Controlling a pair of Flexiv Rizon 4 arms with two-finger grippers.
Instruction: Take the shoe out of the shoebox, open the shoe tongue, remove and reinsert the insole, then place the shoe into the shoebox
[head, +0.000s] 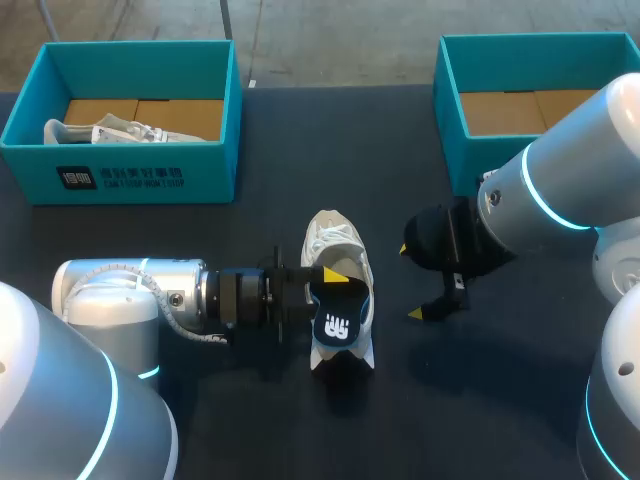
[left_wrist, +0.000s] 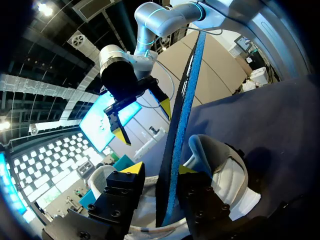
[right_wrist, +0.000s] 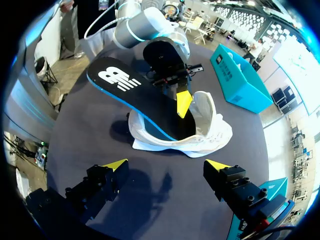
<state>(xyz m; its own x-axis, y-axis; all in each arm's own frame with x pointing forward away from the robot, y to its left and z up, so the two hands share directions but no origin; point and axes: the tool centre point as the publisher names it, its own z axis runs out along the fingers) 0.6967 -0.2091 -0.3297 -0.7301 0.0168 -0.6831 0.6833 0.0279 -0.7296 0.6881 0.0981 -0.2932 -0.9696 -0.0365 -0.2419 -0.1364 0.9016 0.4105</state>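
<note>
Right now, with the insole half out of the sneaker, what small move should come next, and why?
Probably bring the right gripper, open and apart from the white sneaker, over to steady it. The left gripper is shut on the black insole, whose front end sits in the sneaker, and nothing holds the sneaker down, so it may drag along.

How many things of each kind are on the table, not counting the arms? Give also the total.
Boxes: 2 (left box, right box)
Shoes: 2 (table shoe, boxed shoe)
Insole: 1
Total: 5
</note>
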